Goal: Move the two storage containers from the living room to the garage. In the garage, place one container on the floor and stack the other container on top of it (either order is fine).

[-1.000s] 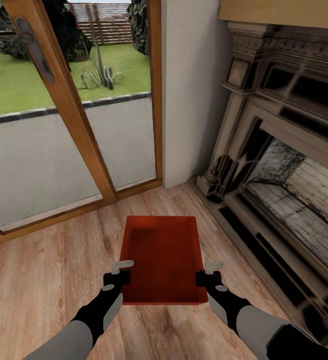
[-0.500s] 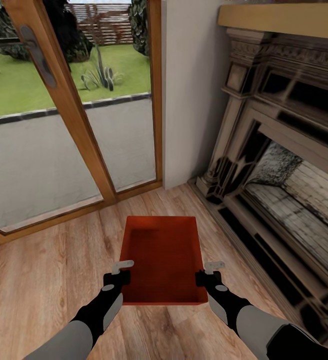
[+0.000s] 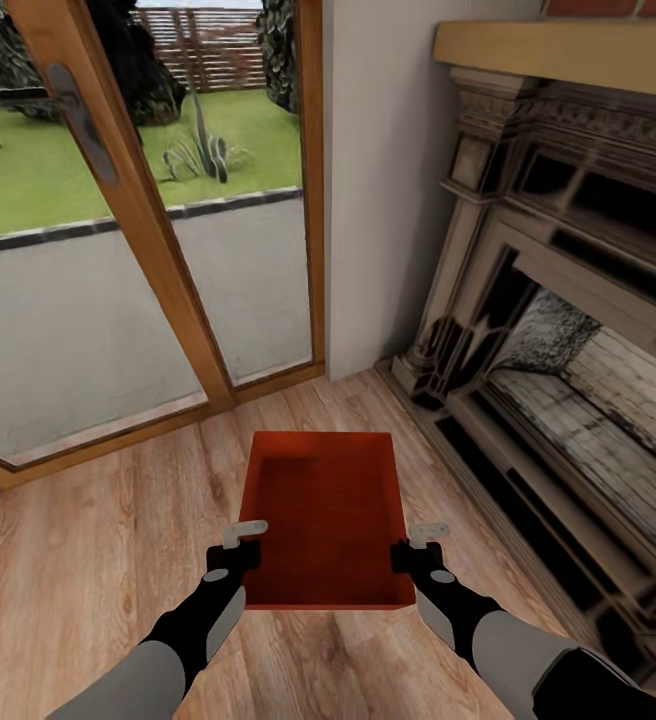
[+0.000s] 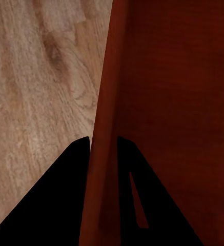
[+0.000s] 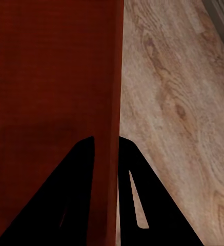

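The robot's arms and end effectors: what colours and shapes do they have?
Both arms have light grey forearm shells, then black wrist sections with small grey oval patches. The left end effector and right end effector have black bodies with black fingers. No cables or markings are visible.

No readable text, labels, numbers or signs anywhere

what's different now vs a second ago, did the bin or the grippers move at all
The container and grippers moved along with the camera: the fireplace and glass door sit slightly lower in the head view. The storage container stays held the same way, left gripper and right gripper each clamped on a side wall above the wood floor.
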Robot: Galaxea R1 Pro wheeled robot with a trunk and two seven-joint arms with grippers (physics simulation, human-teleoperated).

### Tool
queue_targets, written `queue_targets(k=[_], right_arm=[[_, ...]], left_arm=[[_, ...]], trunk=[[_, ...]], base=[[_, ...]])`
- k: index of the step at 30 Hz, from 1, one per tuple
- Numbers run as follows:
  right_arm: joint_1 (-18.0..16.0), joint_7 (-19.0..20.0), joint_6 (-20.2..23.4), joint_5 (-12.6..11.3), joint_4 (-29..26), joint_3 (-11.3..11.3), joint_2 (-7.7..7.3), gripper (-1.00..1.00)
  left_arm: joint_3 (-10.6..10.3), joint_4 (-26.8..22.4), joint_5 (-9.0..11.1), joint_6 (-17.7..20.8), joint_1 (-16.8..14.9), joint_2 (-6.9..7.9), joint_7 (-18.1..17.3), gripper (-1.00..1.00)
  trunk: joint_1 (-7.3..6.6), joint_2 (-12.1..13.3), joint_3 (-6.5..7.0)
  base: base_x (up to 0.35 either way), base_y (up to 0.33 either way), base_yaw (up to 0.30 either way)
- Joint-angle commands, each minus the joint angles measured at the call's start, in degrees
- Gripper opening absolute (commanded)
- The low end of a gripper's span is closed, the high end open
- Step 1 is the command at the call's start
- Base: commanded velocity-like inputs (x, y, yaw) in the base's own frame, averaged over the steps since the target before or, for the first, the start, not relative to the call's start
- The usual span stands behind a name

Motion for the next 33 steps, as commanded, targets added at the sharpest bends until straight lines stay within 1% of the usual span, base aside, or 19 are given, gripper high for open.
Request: queue_targets(k=[1,15,21,26,33], right_arm=[[0.0,-0.6,-0.4,-0.8,0.2,0.3,-0.03,-1.00],[0.0,-0.9,-0.4,-0.8,0.2,0.3,-0.09,-1.00],[0.0,-0.8,-0.3,-0.7,0.2,0.3,0.28,-1.00],[0.0,-0.6,-0.2,-1.1,0.2,0.4,0.27,-1.00],[0.0,-0.7,-0.1,-0.7,0.2,0.4,0.37,-1.00]], left_arm=[[-0.6,0.0,0.7,0.0,0.0,-0.02,0.4,-1.00],[-0.6,0.0,0.7,0.0,0.0,-0.02,0.4,-1.00],[-0.6,0.0,0.7,0.0,0.0,-0.02,0.4,-1.00],[-0.6,0.0,0.7,0.0,0.0,-0.02,0.4,-1.00],[-0.6,0.0,0.7,0.0,0.0,0.05,0.4,-1.00]], trunk=[[-0.22,0.4,0.15],[-3.30,6.0,2.66],[-4.62,8.4,3.74],[-5.71,10.4,4.64],[-7.25,13.2,5.89]], base=[[0.000,0.000,0.000],[0.000,0.000,0.000],[0.000,0.000,0.000],[0.000,0.000,0.000],[0.000,0.000,0.000]])
